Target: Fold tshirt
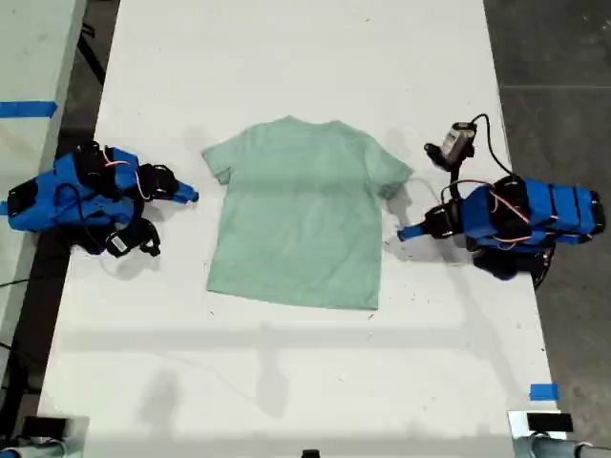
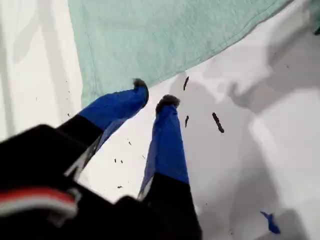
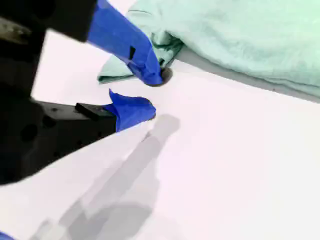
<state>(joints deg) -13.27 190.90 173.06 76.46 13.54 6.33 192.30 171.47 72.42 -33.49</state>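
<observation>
White table (image 1: pixel 286 57): smooth, matte, long rectangle. tshirt (image 1: pixel 301 224) lies flat at its centre in the exterior view, front up, round neck at 12 o'clock, hem at 6. The cloth is thin, soft, pale mint, lightly creased; the sleeve at 2 o'clock is lifted a bit and casts a shadow underneath.

Two blue-and-black arms with loose wiring lie on the table, one (image 1: pixel 81 196) at the shirt's 9 o'clock, the other (image 1: pixel 520 215) at 3 o'clock, tips pointing at the shirt. Can't match either to a wrist view.

My first gripper (image 2: pixel 154 93): tapered blue fingers with dark tips, narrowly parted, nothing held, just short of a stitched shirt corner.

My second gripper (image 3: pixel 151 94): jaws parted, nothing between them, one tip right beside a bunched sleeve edge.

Blue tape piece (image 1: pixel 542 391) at the table's 5 o'clock edge. Dark specks (image 2: pixel 217 122) dot the tabletop near the first gripper.
</observation>
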